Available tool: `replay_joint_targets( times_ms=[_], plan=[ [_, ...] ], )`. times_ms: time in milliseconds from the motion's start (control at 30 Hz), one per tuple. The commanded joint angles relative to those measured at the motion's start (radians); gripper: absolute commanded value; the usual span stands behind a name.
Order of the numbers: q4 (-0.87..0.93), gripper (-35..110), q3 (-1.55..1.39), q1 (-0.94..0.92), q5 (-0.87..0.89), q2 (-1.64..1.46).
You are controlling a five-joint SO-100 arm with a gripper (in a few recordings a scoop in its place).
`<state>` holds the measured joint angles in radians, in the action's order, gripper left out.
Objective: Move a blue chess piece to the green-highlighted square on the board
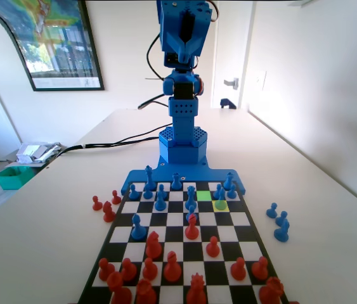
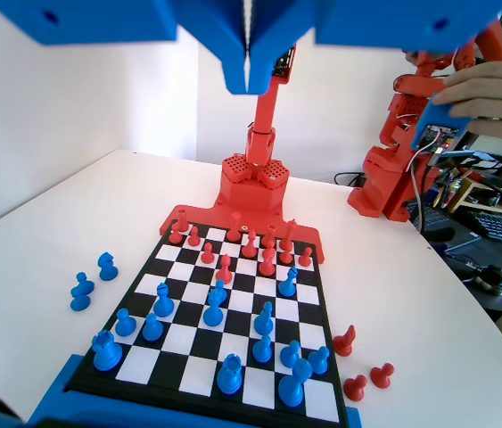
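Blue two-finger gripper (image 2: 248, 78), jaws together and empty, hangs high above the slim blue plastic pawn (image 1: 220, 202) standing just beside the bright green-highlighted square (image 1: 204, 196).

The board (image 1: 165, 218) lies on a pale table (image 1: 45, 221), joined to the blue arm (image 1: 182, 95) at its far end. The green square (image 1: 204, 196) is bare, with a yellow-lime square (image 1: 221, 206) diagonally beside it under a blue pawn (image 1: 220, 199). Red pieces (image 1: 172, 266) crowd the near rows. Three blue pieces (image 1: 279, 221) stand off the board at right, three red ones (image 1: 105, 208) at left.
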<state>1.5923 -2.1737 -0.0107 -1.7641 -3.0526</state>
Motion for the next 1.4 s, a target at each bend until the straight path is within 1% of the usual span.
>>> replay_joint_targets(
  times_ms=[0,167,333,533,633,1000,1133,1367],
  plan=[
    [-0.017,1,-0.002,-0.005,-0.015,-0.003],
    [0.003,1,0.017,0.002,-0.012,0.000],
    [0.098,1,0.140,0.040,0.006,0.060],
    [0.173,1,0.328,0.091,0.098,0.181],
    [0.190,1,0.408,0.112,0.178,0.278],
    [0.067,1,0.459,0.135,0.488,0.666],
    [0.029,1,0.425,0.143,0.565,0.762],
    [-0.101,1,0.302,0.190,0.718,0.873]
  ],
)
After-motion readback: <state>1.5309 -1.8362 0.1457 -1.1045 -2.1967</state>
